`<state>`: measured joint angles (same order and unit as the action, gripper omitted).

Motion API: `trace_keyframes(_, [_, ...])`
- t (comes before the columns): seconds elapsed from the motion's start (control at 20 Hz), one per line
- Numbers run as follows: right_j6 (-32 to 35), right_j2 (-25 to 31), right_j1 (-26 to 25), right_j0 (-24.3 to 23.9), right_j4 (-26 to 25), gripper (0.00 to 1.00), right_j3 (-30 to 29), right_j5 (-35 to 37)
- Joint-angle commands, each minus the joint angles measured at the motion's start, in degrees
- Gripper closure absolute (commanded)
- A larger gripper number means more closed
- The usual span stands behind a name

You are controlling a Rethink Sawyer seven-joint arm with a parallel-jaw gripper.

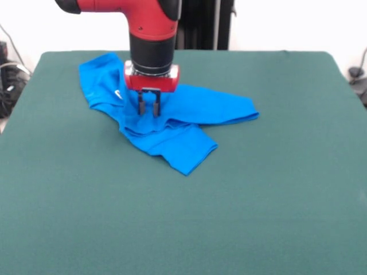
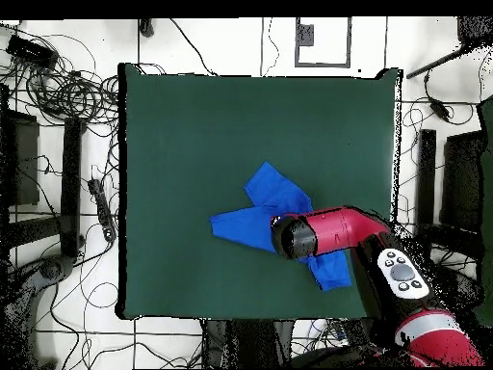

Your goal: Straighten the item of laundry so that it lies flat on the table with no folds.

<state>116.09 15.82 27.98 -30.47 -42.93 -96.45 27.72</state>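
The item of laundry (image 1: pixel 189 109), a bright blue shirt, lies crumpled and folded over itself on the far left-centre of the green table (image 1: pixel 229 200). One flap points toward the near side and a long fold stretches right. A bit of white print shows by its left part. My gripper (image 1: pixel 148 110) points straight down over the shirt's middle, open with a narrow gap between the fingers. Its tips are at the cloth, where small wrinkles gather. From overhead, the shirt (image 2: pixel 258 204) shows partly under the red arm (image 2: pixel 332 231), which hides the gripper.
Green table top (image 2: pixel 183 145) stretches wide on the near and right sides of the shirt. Cables and stands (image 2: pixel 67 173) lie on the floor beyond the table's edges. The arm's black and red base (image 2: pixel 424 323) sits by one table corner.
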Motion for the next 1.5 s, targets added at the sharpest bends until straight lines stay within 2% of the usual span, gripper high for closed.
trace_keyframes(0.05, [4.0,0.5,-3.1,2.4,1.4,1.0,0.7,-2.1])
trace_keyframes(0.55, [3.0,1.7,-0.4,1.8,3.0,1.0,-2.1,-0.8])
trace_keyframes(0.9, [3.1,2.4,10.5,2.0,5.9,1.0,-11.6,0.9])
trace_keyframes(1.1, [2.5,2.9,14.7,1.7,8.1,1.0,-15.4,2.0])
trace_keyframes(1.5, [3.4,1.6,15.5,3.2,8.8,1.0,-16.3,1.2])
